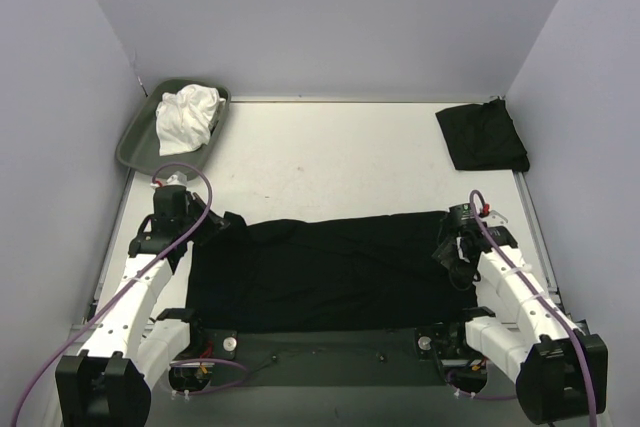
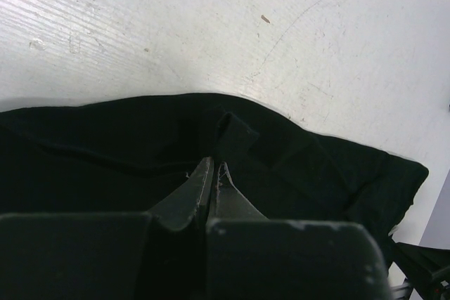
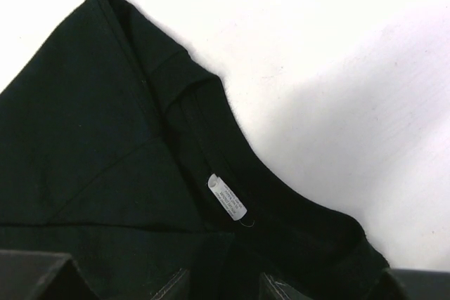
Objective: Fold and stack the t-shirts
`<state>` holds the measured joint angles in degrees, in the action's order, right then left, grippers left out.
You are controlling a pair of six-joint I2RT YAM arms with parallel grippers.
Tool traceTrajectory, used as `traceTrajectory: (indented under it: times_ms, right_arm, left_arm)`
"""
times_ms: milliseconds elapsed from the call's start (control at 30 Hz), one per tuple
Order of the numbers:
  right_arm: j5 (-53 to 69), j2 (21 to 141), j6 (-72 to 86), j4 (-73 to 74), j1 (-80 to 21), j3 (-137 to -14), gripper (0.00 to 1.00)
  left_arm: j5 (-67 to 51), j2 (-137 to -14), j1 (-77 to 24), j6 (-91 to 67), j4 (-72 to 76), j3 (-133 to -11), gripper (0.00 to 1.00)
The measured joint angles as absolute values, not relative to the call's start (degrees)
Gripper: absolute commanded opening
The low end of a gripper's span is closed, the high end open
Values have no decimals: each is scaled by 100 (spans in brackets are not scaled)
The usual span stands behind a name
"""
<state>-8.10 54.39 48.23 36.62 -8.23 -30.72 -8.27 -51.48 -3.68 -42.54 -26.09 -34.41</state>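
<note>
Lying flat on table [image 1: 330, 152]: black shirt [image 1: 320, 267] | left claw [image 2: 213, 173]: clamped together on shirt's edge | right claw [image 3: 226, 287]: fingers astride collar [image 3: 295, 205]; whether gripping, cannot tell

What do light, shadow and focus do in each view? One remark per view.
Top external: even light, spread t-shirt nearly featureless black. Left wrist: table scratches sharp, left gripper dark and soft. Right wrist: soft shadow on the table beside the collar; label print unreadable.
</note>
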Motion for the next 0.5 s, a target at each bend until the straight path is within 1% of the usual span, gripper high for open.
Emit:
traceTrajectory:
  times_ms: [67,433,500]
  right_arm:
    - [-812,5494,4827,3649,-823,-3072,38]
    - [-812,5852,4869,3400,-746,-3044,29]
    - [-812,5885,4866,3363,-731,-3041,26]
  left_arm:
    - [-827,-5159,-368,-4254,-2596,-3441,0]
    - [-823,-5186,-368,-4191,-2589,-3441,0]
    - [-821,-5196,-368,-4163,-2589,-3441,0]
